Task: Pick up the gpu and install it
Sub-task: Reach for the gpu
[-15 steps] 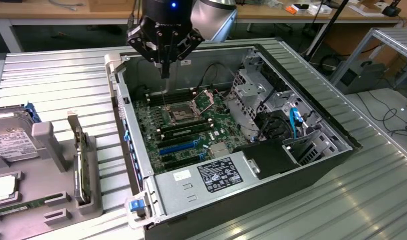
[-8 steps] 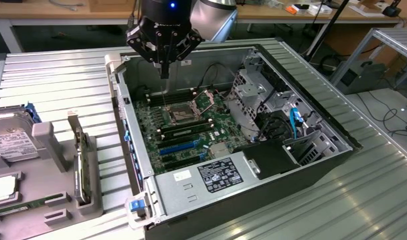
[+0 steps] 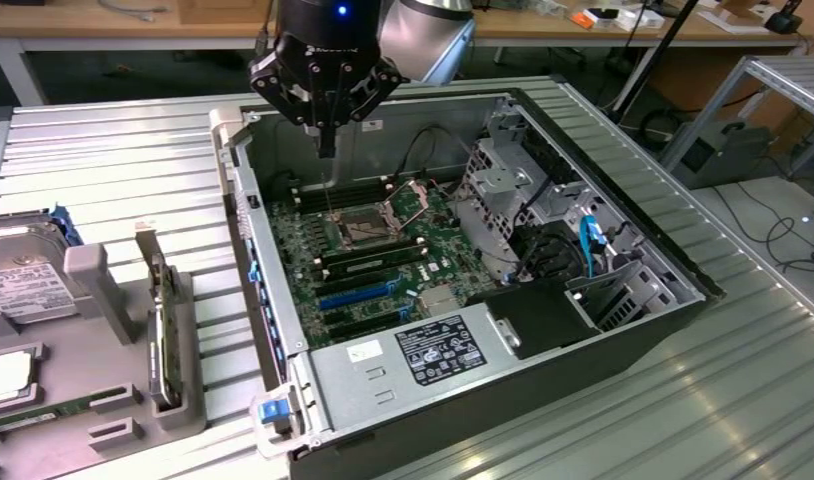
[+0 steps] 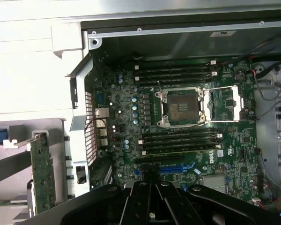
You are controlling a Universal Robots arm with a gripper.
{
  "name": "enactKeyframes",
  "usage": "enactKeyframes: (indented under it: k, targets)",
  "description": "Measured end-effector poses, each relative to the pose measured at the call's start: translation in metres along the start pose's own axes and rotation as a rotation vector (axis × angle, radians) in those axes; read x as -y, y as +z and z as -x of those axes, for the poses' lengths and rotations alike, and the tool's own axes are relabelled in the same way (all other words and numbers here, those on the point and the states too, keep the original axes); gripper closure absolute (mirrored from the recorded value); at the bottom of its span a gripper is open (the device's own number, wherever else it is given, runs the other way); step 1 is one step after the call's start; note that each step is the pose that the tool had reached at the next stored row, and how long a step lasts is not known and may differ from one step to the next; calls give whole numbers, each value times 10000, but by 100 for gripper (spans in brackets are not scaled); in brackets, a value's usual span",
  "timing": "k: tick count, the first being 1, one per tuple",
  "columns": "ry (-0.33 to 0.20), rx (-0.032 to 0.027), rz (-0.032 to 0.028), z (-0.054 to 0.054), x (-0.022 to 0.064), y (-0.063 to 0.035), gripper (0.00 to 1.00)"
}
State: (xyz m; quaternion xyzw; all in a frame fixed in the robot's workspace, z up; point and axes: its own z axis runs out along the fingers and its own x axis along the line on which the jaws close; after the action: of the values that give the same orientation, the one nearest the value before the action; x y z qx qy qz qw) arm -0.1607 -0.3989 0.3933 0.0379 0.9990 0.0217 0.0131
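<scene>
Closest to me in the exterior view, the computer case (image 3: pixel 541 400) lies on its side on the ribbed metal counter (image 3: pixel 727 380). Its side panel is off, I judge so that the board faces up and can be reached from above. At the near end of the case sits the power supply (image 3: pixel 427 350), label upward. Behind it the green motherboard (image 3: pixel 294 238) covers the floor of the case. On it are a blue expansion slot (image 3: pixel 356 295) with nothing in it, an open processor socket (image 3: pixel 358 228) and rows of memory slots. A metal drive cage (image 3: pixel 507 190) and loose cables fill the side toward the exterior view's right.

Outside the case, toward the exterior view's left, a grey holder (image 3: pixel 94 290) carries the spare parts. The gpu (image 3: pixel 160 330) stands on edge in a slot just beside the case wall, its silver bracket at the far end. I take it that it is parked upright so its top edge is offered for a pinch. A hard drive (image 3: pixel 14 285) and a green memory stick (image 3: pixel 34 412) lie in the holder's other bays.

Further back, the tool (image 3: pixel 327 140) hangs over the far end of the case above the socket, well apart from the gpu. Its fingers are pressed together and grip nothing. In the wrist view the card (image 4: pixel 42 173) shows its green board face outside the case wall. Nothing is picked up yet.
</scene>
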Motion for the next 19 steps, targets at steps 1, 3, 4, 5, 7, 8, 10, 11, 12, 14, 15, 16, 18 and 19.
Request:
enactKeyframes:
  k: [1,3,4,5,7,8,10,11,12,14,15,16,18,19]
  targets:
    - [0,-1,0,-2,0,0,89]
    - [0,0,0,-8,1,0,89]
    - [0,0,0,-12,1,0,89]
    - [0,0,0,-16,1,-1,89]
    - [0,0,0,-19,2,-1,89]
    - [0,0,1,-20,2,0,89]
    - [1,0,0,-24,2,-1,89]
    - [0,0,1,-26,2,-1,89]
    - [-1,0,0,-26,2,-1,89]
    - [0,0,0,-30,2,-1,89]
    - [1,0,0,-33,2,-1,89]
    - [1,0,0,-38,3,-1,89]
    - [0,0,0,-51,4,-1,89]
    - [0,0,0,-58,4,-2,89]
